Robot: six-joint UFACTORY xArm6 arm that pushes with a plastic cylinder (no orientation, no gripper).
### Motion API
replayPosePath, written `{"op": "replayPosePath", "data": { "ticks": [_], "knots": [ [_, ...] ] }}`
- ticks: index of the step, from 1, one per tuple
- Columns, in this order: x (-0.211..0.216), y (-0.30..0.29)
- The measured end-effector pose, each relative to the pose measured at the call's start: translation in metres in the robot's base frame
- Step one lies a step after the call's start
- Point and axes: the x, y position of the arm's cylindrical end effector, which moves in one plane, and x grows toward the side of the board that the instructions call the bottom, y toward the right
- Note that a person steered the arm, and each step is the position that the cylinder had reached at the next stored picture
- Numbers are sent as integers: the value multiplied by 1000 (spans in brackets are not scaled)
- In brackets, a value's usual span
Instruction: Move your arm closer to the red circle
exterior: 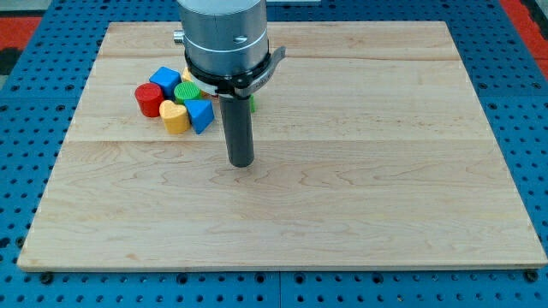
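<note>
The red circle (149, 99) is a short red cylinder at the left end of a tight cluster in the board's upper left. Beside it sit a blue cube (164, 79), a green round block (187, 91), a yellow heart (175, 116) and a blue triangular block (201, 114). A bit of yellow block (186, 76) and a bit of green block (252, 101) peek out from behind the arm. My tip (241, 162) rests on the board, to the right of and below the cluster, about a hundred pixels from the red circle and apart from all blocks.
The wooden board (360, 171) lies on a blue perforated table (26, 171). The arm's grey cylindrical body (224, 34) hangs over the top centre and hides part of the cluster's right side.
</note>
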Motion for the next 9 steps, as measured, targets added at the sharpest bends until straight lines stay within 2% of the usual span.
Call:
{"op": "replayPosePath", "data": {
  "ticks": [2,3,7,8,9],
  "knots": [
    [0,11],
    [1,-10],
    [-2,-19],
    [-7,-46],
    [-29,-116]
  ]
}}
